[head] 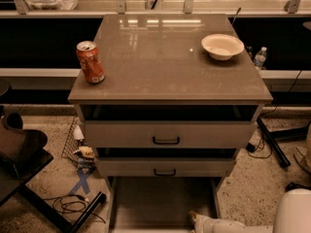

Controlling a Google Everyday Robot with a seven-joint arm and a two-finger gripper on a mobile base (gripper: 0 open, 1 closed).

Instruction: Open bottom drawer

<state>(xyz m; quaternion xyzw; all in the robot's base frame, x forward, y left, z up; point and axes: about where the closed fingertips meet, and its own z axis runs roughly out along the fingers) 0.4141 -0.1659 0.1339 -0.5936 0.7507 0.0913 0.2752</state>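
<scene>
Gripper sits low in front of the cabinet, at the tip of a pale arm that enters from the cabinet's front right. Whether it is open or closed cannot be told.

The bottom drawer stands drawn out from the cabinet's base toward the camera, so its bare inside shows from above. The gripper is over the drawer's front right part, near the right side wall; whether they touch cannot be told.

Above it, the middle drawer and the top drawer each show a black bar handle and a dark gap along the upper edge.

On the cabinet's top, a red soda can stands upright near the left front corner. A pale bowl sits toward the right rear.
</scene>
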